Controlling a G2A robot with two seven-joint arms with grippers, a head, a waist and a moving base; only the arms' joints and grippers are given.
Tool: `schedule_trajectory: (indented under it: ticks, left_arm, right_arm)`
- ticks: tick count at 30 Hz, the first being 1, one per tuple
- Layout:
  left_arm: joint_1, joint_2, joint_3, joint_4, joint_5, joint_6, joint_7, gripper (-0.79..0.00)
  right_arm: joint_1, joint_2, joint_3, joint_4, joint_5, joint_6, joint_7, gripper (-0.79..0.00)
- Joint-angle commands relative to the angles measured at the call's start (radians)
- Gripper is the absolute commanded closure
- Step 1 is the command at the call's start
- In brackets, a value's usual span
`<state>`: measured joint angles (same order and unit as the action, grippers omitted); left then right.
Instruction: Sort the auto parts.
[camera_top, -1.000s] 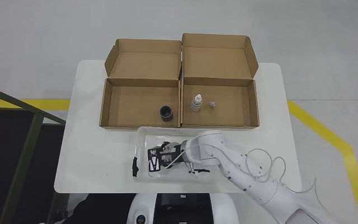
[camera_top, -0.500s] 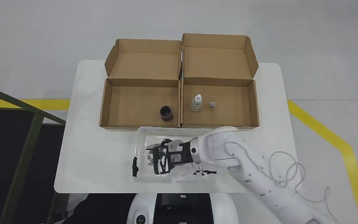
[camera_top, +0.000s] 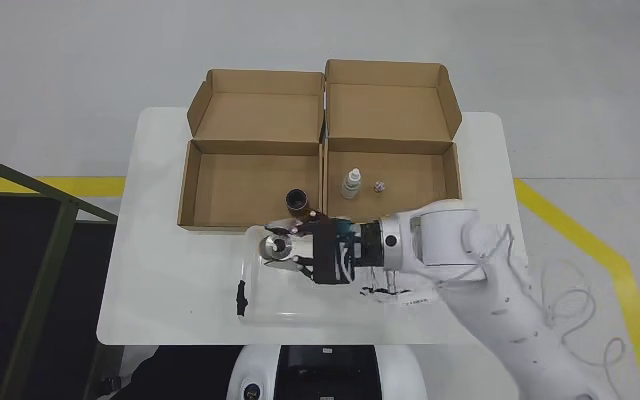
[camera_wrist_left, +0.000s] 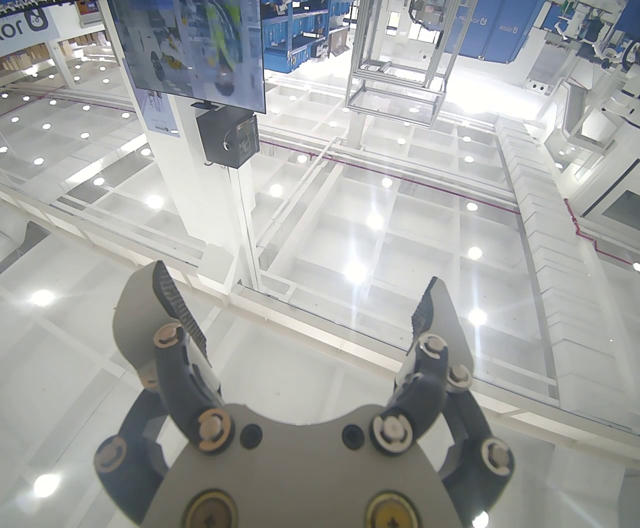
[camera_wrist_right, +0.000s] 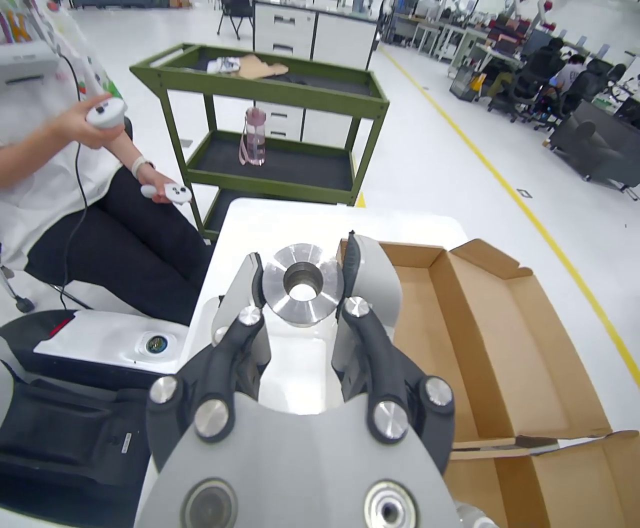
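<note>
Working down from the desk (camera_top: 160, 200): it carried two open cardboard boxes side by side at the far edge, L box (camera_top: 250, 190) and R box (camera_top: 420, 190), w/ a clear tray (camera_top: 262, 305) just in front on the robot's side. Your R tool (camera_top: 278, 248) lay roughly level over the tray's far-L corner, pointing toward the robot's L. Its jaws were narrowed onto a metal ring (camera_wrist_right: 302, 290), one pad each side of the rim. The ring was up off the tray, bore facing up-ish.

Key relation: the L box sat just beyond the ring, away from the robot, w/ its near wall close by. The R box was off to the R, past the wrist. I'd judge the L box the shorter drop.

Your L tool (camera_wrist_left: 296, 285) was spread wide, holding nothing, aimed at the ceiling. The L box held a dark round part (camera_top: 296, 201). The R box held a sm white bottle (camera_top: 351, 183) w/ a tiny bit (camera_top: 379, 185) beside it. A black piece (camera_top: 241, 297) lay at the tray's L edge.
</note>
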<state>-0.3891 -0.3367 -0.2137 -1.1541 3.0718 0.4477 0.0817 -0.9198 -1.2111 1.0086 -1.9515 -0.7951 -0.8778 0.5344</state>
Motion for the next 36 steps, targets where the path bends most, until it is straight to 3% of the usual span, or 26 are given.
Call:
schedule_trajectory:
  ticks: [1, 22, 36]
  left_arm:
    - [0.000, 0.000, 0.000, 0.000, 0.000, 0.000, 0.000, -0.785]
    - [0.000, 0.000, 0.000, 0.000, 0.000, 0.000, 0.000, -0.785]
    - [0.000, 0.000, 0.000, 0.000, 0.000, 0.000, 0.000, -0.785]
  right_arm:
    - [0.007, 0.005, 0.034, 0.000, 0.036, 0.002, -0.007, 0.000]
    - [-0.028, 0.052, 0.289, -0.017, 0.286, -0.039, -0.096, 0.000]
    - [-0.034, 0.060, 0.244, 0.003, 0.224, -0.032, -0.081, 0.000]
